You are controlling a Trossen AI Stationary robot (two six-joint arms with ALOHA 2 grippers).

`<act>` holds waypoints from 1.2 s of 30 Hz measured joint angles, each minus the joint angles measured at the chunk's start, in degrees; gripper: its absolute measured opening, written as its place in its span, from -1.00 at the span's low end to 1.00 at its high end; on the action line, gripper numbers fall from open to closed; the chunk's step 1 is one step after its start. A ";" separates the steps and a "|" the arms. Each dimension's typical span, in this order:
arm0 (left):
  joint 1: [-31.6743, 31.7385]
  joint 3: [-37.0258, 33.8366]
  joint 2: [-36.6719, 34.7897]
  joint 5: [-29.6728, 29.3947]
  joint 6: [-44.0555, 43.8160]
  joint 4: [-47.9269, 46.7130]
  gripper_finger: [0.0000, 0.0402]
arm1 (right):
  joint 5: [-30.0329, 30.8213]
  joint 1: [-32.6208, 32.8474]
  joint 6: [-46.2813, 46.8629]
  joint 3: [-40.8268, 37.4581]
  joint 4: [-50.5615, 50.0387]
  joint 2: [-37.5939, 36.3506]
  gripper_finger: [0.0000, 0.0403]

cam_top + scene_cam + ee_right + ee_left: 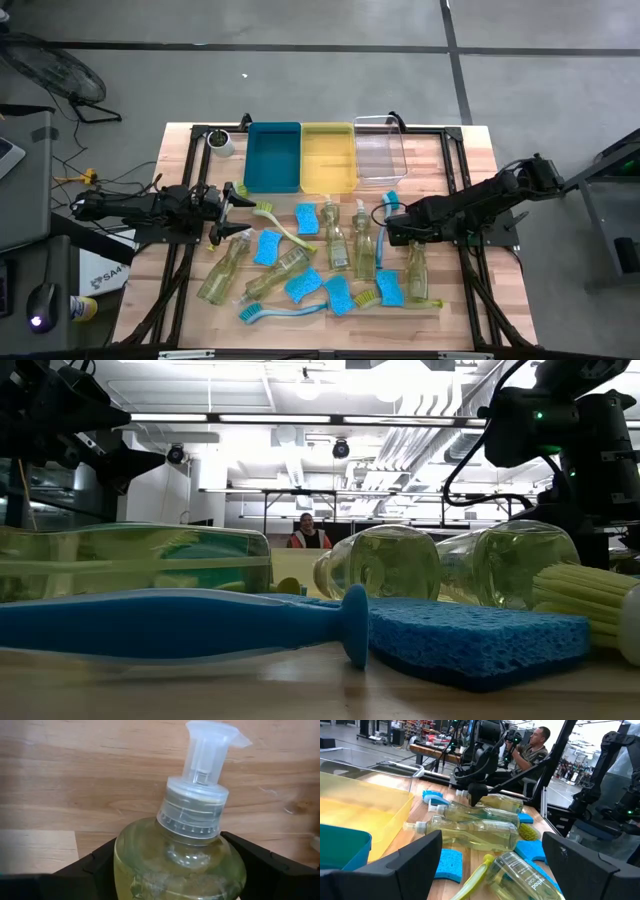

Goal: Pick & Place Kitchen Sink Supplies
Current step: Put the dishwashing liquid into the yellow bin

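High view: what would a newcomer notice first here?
Probably the clutter of soap bottles, blue sponges and dish brushes strewn across the wooden table's middle. Behind it, three bins stand side by side: blue, yellow and clear. The right hand straddles one bottle.

Glossy plastic bottle – (matt) wood table

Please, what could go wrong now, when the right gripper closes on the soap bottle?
1. The right gripper straddles a lying soap bottle near its rounded shoulder; the smooth plastic might slip out as the fingers close.
2. Neighbouring bottles and a blue sponge lie close by, so lifting could nudge them.
3. The pump head sticks out and may catch on a bin wall when placed.
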 joint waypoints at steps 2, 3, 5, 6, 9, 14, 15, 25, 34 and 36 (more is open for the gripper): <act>0.00 0.00 0.02 0.00 0.00 -0.02 0.69 | 0.29 0.00 -0.21 0.00 0.00 0.00 0.39; 0.00 0.00 0.02 0.00 0.00 0.00 0.69 | 0.40 -0.01 -0.49 0.00 0.01 0.00 0.39; 0.00 0.00 0.02 0.00 0.00 -0.02 0.69 | 0.71 0.00 -1.09 0.02 0.02 -0.02 0.39; 0.00 0.00 0.02 0.00 0.00 -0.02 0.69 | 0.75 -0.01 -1.43 0.12 -0.07 -0.04 0.39; 0.00 0.00 0.02 0.00 0.00 -0.02 0.69 | 2.21 0.00 -2.72 1.05 -0.79 -0.29 0.39; 0.00 0.00 0.01 0.00 0.00 -0.01 0.69 | 6.96 0.00 -4.45 4.11 -3.97 -1.86 0.38; 0.00 0.00 0.02 0.00 0.00 -0.01 0.69 | 8.15 0.00 -4.77 4.80 -5.04 -2.33 0.37; 0.00 0.00 0.02 -0.01 0.00 0.00 0.69 | 20.89 -0.01 -12.63 13.14 -10.76 -6.12 0.36; 0.00 0.00 0.00 -0.01 0.00 -0.02 0.69 | 33.48 0.04 -29.67 23.06 -9.81 -6.78 0.36; 0.00 0.00 0.01 0.00 0.00 0.00 0.69 | 37.40 0.04 -35.33 24.88 -7.82 -6.78 0.36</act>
